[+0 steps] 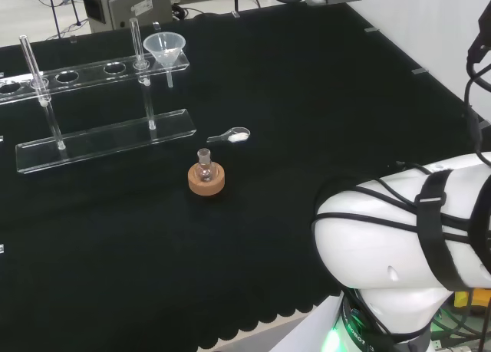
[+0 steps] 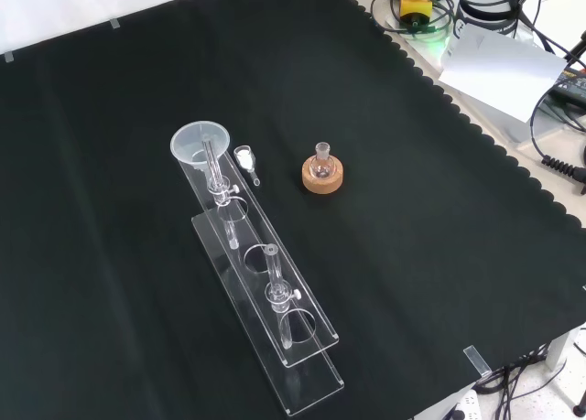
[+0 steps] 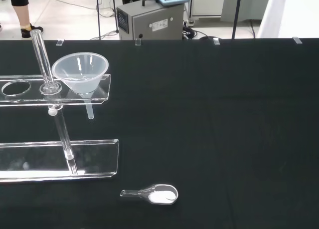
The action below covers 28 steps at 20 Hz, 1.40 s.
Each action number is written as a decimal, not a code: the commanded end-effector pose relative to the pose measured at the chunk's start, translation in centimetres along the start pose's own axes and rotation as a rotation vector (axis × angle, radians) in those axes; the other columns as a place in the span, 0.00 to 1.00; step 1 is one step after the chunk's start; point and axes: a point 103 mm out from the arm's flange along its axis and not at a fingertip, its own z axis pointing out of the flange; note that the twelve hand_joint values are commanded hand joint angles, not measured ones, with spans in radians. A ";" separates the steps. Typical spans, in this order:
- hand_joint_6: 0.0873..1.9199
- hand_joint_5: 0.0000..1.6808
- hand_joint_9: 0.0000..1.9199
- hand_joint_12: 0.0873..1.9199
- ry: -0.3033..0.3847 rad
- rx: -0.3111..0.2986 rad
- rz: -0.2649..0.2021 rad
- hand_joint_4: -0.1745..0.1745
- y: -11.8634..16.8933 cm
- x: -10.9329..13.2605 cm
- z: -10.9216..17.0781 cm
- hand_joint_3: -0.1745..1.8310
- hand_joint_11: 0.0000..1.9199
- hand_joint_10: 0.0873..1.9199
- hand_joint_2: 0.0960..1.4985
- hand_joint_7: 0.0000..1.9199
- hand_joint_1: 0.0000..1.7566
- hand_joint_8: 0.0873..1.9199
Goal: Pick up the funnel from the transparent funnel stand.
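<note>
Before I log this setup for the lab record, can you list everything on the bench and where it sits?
Clear plastic funnel: one, seated in the end hole of the stand's top shelf, stem hanging below.
Transparent funnel stand: one, clear acrylic, two posts, holed top shelf over a base plate; left side in the head view.
Small clear glass flask: one, upright in the cork ring.
Brown cork ring stand: one, mid-cloth, in front of the funnel stand in the head view.
Clear scoop with white powder: one, lying on the cloth between the funnel stand and the cork ring.
Black cloth: one, covering the bench.
White robot arm links: at the right of the head view.
</note>
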 end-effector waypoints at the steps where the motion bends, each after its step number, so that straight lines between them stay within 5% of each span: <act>1: 0.00 0.11 0.13 0.69 -0.004 0.015 0.015 0.57 0.6 0.0 0.5 0.29 0.05 0.28 0.79 0.04 0.00 0.24; 13: 0.00 0.12 0.13 0.69 -0.049 0.071 0.045 0.57 6.7 1.2 3.3 0.29 0.05 0.28 0.79 0.05 0.00 0.24; 28: 0.00 0.12 0.13 0.69 -0.065 0.159 -0.081 0.56 19.4 4.3 6.7 0.27 0.05 0.28 0.77 0.06 0.00 0.24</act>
